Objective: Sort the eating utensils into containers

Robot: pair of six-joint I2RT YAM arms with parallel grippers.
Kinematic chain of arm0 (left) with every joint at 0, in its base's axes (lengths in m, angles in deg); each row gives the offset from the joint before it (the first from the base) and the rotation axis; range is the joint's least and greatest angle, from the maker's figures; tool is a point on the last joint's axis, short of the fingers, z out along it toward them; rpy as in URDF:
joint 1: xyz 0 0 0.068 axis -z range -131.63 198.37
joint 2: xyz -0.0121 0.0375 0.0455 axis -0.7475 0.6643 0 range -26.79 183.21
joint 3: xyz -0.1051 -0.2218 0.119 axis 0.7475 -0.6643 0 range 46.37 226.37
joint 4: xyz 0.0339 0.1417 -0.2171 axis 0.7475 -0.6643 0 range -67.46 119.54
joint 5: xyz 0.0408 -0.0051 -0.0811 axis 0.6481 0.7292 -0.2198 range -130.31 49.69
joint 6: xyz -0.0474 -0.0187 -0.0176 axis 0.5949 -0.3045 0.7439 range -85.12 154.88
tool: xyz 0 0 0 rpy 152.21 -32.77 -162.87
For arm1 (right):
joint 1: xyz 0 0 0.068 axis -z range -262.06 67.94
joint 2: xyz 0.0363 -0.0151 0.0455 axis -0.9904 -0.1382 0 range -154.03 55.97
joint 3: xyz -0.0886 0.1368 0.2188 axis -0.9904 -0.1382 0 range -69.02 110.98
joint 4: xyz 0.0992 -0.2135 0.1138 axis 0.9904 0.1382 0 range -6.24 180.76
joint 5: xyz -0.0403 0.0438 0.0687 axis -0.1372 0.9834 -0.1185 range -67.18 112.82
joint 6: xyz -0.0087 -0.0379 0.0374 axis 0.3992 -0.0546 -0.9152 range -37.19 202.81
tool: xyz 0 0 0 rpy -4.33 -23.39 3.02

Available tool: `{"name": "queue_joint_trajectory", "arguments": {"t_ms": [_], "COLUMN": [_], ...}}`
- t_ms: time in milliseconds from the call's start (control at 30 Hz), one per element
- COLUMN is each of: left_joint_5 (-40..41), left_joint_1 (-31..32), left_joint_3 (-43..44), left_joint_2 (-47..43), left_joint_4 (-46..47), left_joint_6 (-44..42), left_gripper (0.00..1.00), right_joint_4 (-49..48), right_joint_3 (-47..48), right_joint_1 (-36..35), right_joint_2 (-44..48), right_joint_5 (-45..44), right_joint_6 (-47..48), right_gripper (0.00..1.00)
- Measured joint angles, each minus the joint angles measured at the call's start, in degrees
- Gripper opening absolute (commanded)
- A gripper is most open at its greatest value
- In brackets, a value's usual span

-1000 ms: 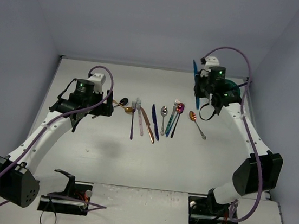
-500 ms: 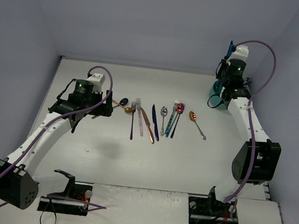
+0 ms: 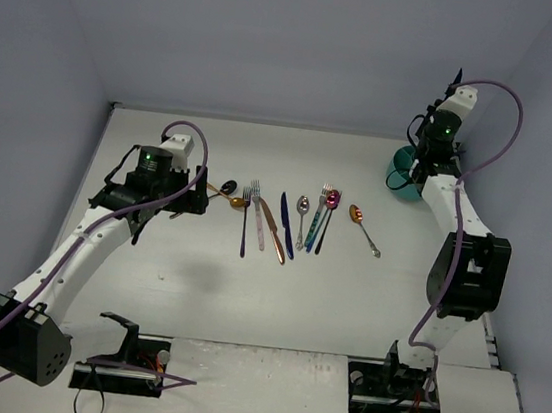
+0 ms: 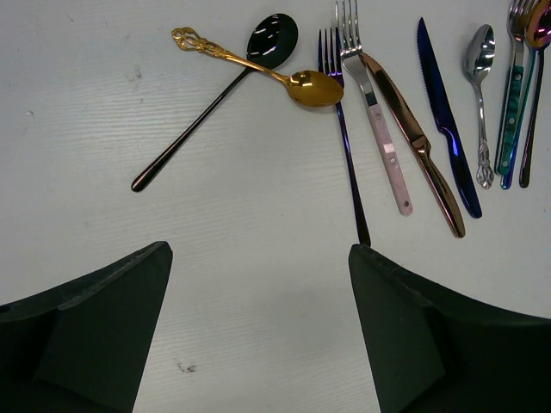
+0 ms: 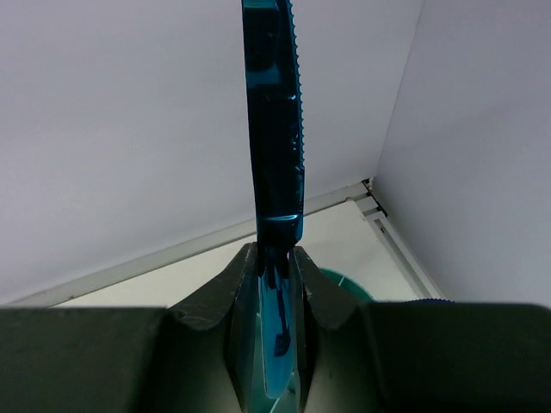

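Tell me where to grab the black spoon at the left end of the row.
Grip the black spoon by its bare handle, well below the bowl, from straight above with the open left claw set across it. It lies flat and slanted, and the gold spoon crosses its neck, crowding that end.

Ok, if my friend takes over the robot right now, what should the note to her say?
Left gripper: jaws wide open, empty, hovering by the left end of the cutlery row.
Right gripper: jaws shut on a teal-blue knife, blade up, raised by the caddy.
Done: that knife is picked up. What the caddy holds cannot be seen.
Left: put the knife in, then sort the forks, spoons and knives lying on the table.
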Motion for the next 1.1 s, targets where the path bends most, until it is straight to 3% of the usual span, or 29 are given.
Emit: {"name": "queue_joint_trajectory", "arguments": {"t_ms": [433,1100], "left_joint_5": [0.43,0.60], "left_joint_1": [-0.01,-0.41], "left_joint_3": [0.00,0.00], "left_joint_2": [-0.01,0.01], "left_joint_4": [0.00,0.00], "left_joint_6": [0.00,-0.02], "left_gripper": [0.82,0.82], "right_joint_4": [-6.47,-10.65], "right_joint_3": [-0.01,-1.91], "right_joint_1": [2.28,2.56], "right_joint_2": [-8.30,-13.65], "right_joint_5": [-2.27,-2.67], "right_joint_6": [-0.04,-1.75], "right_gripper": [0.00,0.00]}}
